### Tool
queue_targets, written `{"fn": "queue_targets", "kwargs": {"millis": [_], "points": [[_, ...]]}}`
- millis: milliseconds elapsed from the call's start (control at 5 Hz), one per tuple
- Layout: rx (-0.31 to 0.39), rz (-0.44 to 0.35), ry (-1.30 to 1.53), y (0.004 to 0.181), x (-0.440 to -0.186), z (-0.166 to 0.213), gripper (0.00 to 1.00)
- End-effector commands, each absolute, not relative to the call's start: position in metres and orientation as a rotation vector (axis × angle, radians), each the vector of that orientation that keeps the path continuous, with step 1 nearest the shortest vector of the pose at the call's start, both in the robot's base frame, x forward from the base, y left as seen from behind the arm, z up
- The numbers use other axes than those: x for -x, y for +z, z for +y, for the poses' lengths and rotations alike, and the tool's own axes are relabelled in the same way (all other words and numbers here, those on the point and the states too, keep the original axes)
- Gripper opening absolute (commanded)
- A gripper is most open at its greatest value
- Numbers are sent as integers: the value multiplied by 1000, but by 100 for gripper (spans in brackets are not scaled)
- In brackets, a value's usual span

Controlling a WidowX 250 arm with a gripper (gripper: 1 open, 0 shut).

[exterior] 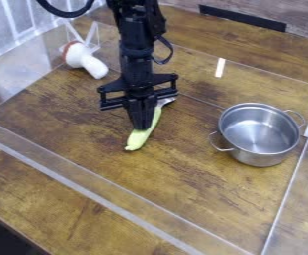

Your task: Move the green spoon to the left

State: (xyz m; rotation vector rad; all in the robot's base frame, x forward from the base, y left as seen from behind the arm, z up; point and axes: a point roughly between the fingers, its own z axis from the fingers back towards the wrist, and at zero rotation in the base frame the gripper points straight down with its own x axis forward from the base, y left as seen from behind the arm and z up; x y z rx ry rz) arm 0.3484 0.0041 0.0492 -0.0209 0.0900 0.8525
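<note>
Black gripper (145, 117) jaws closed on yellow-green plastic-handled spoon (141, 136). Grasp looks done; spoon apparently rests on wooden table (63, 125); leftward move remains.

The bench (183, 189) carries three loose things, one of each kind. There is one green spoon (141, 136) near the middle and one round steel pot (256, 155) to the right. One thin white mark (220, 67) lies at the far side, and one white handled object (87, 63) at the far left. A single robot arm reaches in, with a single claw (141, 118). Clear panels fence the bench; how many cannot be told.
</note>
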Motion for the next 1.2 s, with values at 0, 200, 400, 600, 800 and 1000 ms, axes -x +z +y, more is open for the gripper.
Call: {"fn": "queue_targets", "kwargs": {"millis": [0,200,400,600,800,1000], "points": [[87,-37,869,113,-361,20,0],[122,-50,751,143,-358,33,0],[124,-45,662,139,-352,23,0],[129,-39,656,136,-348,7,0],[137,-28,650,134,-346,-10,0],[118,-12,603,105,-352,-9,100]]}}
